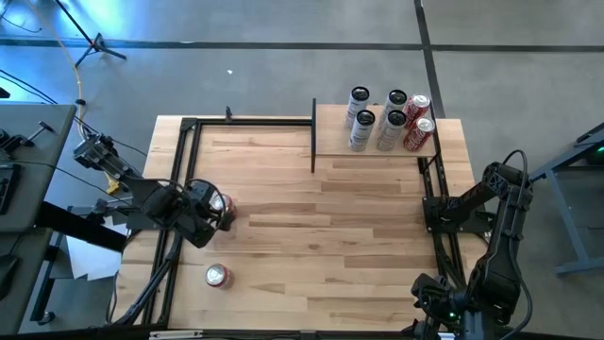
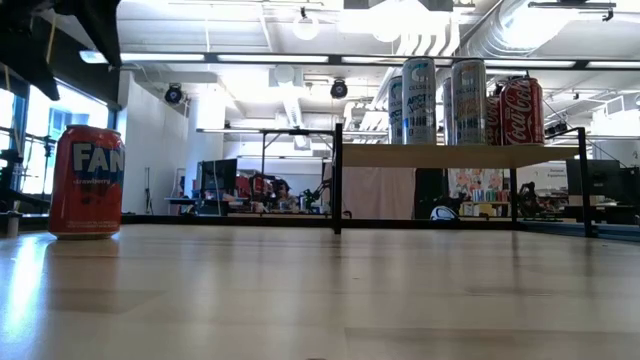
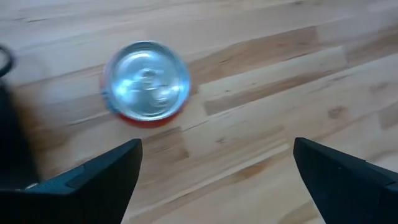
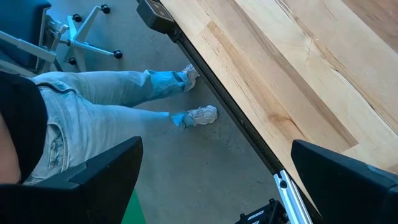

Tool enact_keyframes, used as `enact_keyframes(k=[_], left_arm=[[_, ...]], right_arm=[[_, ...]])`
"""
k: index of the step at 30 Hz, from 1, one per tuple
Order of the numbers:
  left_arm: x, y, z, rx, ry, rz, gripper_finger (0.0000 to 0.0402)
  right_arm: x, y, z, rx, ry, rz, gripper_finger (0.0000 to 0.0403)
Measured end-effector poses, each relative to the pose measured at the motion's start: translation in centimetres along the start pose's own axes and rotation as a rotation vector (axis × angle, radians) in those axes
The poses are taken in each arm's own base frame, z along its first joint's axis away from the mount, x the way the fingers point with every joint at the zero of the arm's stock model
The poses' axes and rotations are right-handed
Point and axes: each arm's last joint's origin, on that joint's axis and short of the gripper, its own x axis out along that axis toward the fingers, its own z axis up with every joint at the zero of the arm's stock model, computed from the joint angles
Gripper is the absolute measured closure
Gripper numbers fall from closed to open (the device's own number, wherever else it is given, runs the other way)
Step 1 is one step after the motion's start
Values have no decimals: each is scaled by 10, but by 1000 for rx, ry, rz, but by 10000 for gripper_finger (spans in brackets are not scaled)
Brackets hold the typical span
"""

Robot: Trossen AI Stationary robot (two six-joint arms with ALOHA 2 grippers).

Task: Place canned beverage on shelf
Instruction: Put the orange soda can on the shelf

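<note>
While upright: red can point(image 3: 147, 81), likely rigid, slick, light.
Hold: its round sides.
Left gripper point(image 3: 217, 168): fingers spread, empty.

Overhead looks straight down, low camera level across; both share the shelf point(image 1: 377, 142)

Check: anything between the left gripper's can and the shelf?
Nothing. High view shows only bare tabletop between the can at the open left gripper and the shelf, which holds six cans.
</note>
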Motion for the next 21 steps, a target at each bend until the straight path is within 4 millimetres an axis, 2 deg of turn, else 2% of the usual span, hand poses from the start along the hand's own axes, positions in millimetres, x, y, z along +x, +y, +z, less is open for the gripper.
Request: enact_keyframes(k=[8,21], left_arm=[[0,9,25,-18,98,69,6],[23,12,73,26,245,147,6]], right_arm=[[0,0,0,0,0,0,4],[0,0,0,0,0,0,4]])
